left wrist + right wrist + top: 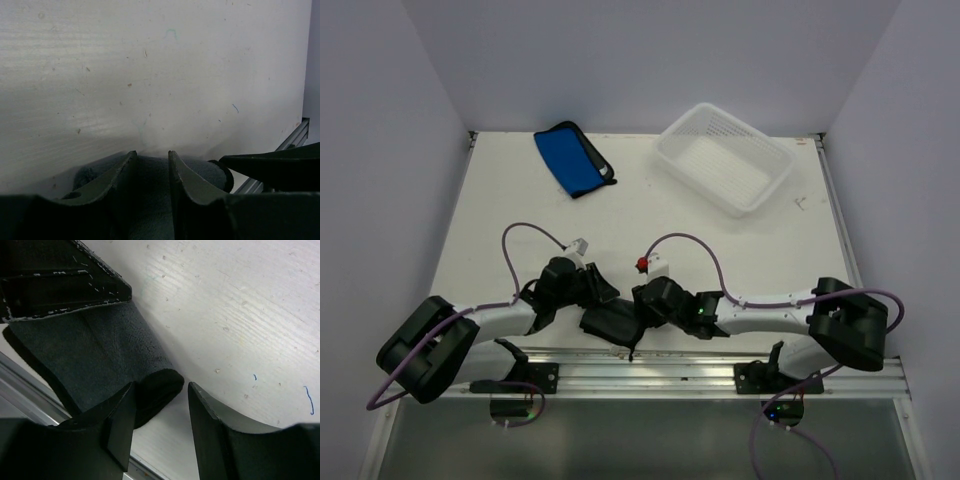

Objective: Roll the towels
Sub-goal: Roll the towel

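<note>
The dark purple and black towel (pixel 608 326) lies as a short roll at the table's near edge, between my two grippers. In the left wrist view my left gripper (pixel 152 156) is closed narrowly on this towel (pixel 150 192), whose cloth fills the gap between the fingers. In the right wrist view my right gripper (pixel 161 386) is open; the towel's rolled end (pixel 157 390) sits against its left finger, with bare table under the rest of the gap. The bright blue towel (pixel 572 158), black-edged and folded over, lies at the back left, far from both grippers (pixel 602 298) (pixel 648 303).
A white perforated basket (pixel 760 195) stands tilted at the back right. The aluminium rail (pixel 670 365) runs along the near edge just in front of the dark towel. White walls close in the table on three sides.
</note>
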Controlling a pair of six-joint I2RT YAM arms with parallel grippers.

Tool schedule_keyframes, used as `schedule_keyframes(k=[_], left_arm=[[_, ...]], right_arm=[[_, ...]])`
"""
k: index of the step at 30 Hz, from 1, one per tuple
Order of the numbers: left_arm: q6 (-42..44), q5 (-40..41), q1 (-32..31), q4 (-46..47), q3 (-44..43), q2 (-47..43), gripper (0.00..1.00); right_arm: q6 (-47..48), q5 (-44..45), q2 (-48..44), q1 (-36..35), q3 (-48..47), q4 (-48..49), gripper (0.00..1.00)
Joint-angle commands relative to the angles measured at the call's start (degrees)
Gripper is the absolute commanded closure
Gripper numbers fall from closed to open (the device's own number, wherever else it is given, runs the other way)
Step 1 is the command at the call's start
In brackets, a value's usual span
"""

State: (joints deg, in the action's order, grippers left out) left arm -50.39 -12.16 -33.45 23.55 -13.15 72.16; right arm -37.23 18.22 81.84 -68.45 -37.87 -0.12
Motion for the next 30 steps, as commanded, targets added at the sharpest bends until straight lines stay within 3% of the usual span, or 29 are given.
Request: schedule_keyframes(k=[1,10,13,14,16,18,23,26,30], left_arm=[[2.1,1.8,0.1,-4.7,-0.1,0.8,0.64],[2.4,2.1,-0.1,-4.9,0.3,0.2,0.64],[2.7,2.4,0.0,-5.0,-0.1,0.4,0.64],[3.0,2.7,-0.1,-5.4,-0.4,0.4,0.63],[3.3,2.8,-0.1,-6.1,-1.4,0.4,0.63],[4.2,3.5,0.0,-7.6,-3.6,0.3,0.63],[7.8,6.3,0.7,-14.9,-13.8,0.8,0.59],[9.7,6.7,2.1,-18.0,-19.8,0.9,0.55],[10.9,6.6,3.9,-20.6,-25.5,1.3,0.53]], right_arm=[[1.5,-1.7,1.4,1.1,0.2,4.3,0.53],[4.2,-7.0,3.8,2.4,1.7,10.0,0.71],[4.9,-9.9,4.6,2.3,1.9,10.7,0.82],[5.2,-10.1,4.6,2.4,2.0,10.8,0.91],[5.4,-10.4,4.2,2.4,2.7,11.2,0.99],[5.7,-9.3,3.1,2.3,3.7,11.8,1.00],[7.5,6.8,-1.0,-2.6,4.6,10.3,1.00],[8.8,19.9,0.3,-7.0,2.5,8.2,1.00],[6.7,30.6,4.8,-9.3,0.0,6.3,1.00]])
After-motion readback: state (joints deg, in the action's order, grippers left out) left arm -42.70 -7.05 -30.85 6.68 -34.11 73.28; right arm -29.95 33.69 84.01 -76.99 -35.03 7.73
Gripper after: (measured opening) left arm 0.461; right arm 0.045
